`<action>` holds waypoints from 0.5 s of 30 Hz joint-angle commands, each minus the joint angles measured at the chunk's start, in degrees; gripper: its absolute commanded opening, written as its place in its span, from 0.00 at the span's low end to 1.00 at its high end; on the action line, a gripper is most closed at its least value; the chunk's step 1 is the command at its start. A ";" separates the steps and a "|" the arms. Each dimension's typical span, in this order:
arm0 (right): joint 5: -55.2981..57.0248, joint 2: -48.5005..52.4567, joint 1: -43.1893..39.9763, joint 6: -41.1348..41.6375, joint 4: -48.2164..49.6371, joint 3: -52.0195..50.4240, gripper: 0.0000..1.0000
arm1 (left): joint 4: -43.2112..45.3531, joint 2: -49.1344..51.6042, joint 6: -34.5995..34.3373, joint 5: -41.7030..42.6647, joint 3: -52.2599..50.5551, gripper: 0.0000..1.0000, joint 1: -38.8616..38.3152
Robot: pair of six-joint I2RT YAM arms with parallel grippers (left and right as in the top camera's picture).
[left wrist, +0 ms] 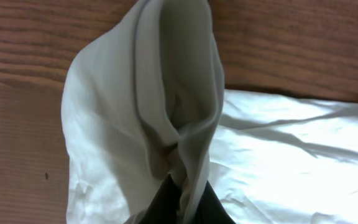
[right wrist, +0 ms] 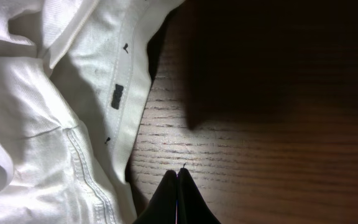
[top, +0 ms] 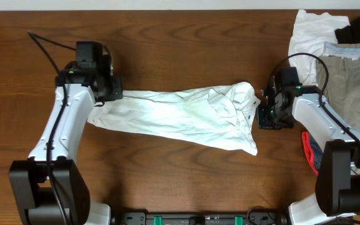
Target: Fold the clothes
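The large thin wrinkled white cloth garment (top: pixel 180 115) lies stretched across the brown wooden table (top: pixel 167 37). The left gripper (left wrist: pixel 180 193) pinches its gathered end; the right gripper (right wrist: pixel 178 180) is pressed together, empty, just beside the other edge. The step seems to be spreading; next the right must open and take that edge. The right wrist view shows the small dark label (right wrist: pixel 117 96).

**Cloth bars the middle; far side open**

A long wrinkled white cloth garment (top: pixel 180 115) lies across the middle of the brown wooden surface (top: pixel 186 37), from the left arm (top: pixel 64 128) to the right arm (top: pixel 327 119). Bare wood runs wide along the far side, narrower along the near side. A heap of khaki, white and black clothes (top: pixel 349 81) fills the far right corner.
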 commanded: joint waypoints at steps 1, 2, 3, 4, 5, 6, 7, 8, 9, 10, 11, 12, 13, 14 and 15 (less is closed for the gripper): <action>0.33 -1.07 0.46 0.52 0.04 -0.24 0.02 | -0.59 -1.38 0.98 -3.02 0.96 0.06 -0.79; 0.35 -1.07 0.46 0.70 0.04 -0.24 0.02 | -0.72 -1.38 0.96 -3.02 0.96 0.06 -0.98; 0.33 -1.07 0.46 0.70 0.04 -0.24 0.02 | -0.90 -1.38 0.96 -3.02 0.96 0.06 -1.25; 0.33 -1.07 0.46 0.70 0.07 -0.24 0.02 | -0.96 -1.38 0.96 -2.99 0.96 0.06 -1.64; 0.31 -1.07 0.46 0.70 0.09 -0.24 0.02 | -1.09 -1.38 0.94 -2.80 0.96 0.06 -2.01; 0.31 -1.07 0.46 0.70 0.11 -0.24 0.02 | -1.14 -1.38 0.90 -2.78 0.96 0.06 -2.58; 0.33 -1.07 0.46 0.70 0.11 -0.24 0.02 | -1.16 -1.38 0.74 -2.78 0.96 0.06 -3.17; 0.31 -1.07 0.46 0.70 0.11 -0.24 0.02 | -1.18 -1.38 0.74 -2.78 0.96 0.06 -3.96; 0.31 -1.07 0.46 0.70 0.11 -0.24 0.02 | -1.33 -1.38 0.74 -2.78 0.96 0.06 -5.05; 0.31 -1.07 0.46 0.70 0.11 -0.24 0.02 | -1.55 -1.38 0.70 -2.75 0.96 0.06 -5.84; 0.31 -1.07 0.46 0.72 0.11 -0.24 0.02 | -2.03 -1.36 0.31 -2.73 0.96 0.06 -7.28; 0.31 -1.07 0.46 0.72 0.11 -0.24 0.02 | -2.40 -1.36 0.28 -2.73 0.96 0.06 -8.24; 0.31 -1.07 0.46 0.72 0.13 -0.24 0.02 | -2.93 -1.36 0.28 -2.75 0.96 0.06 -9.84; 0.31 -1.07 0.46 0.72 0.11 -0.24 0.02 | -3.19 -1.36 0.26 -2.78 0.94 0.06 -10.99; 0.31 -1.07 0.46 0.72 0.11 -0.24 0.02 | -3.28 -1.36 0.15 -2.80 0.90 0.06 -12.15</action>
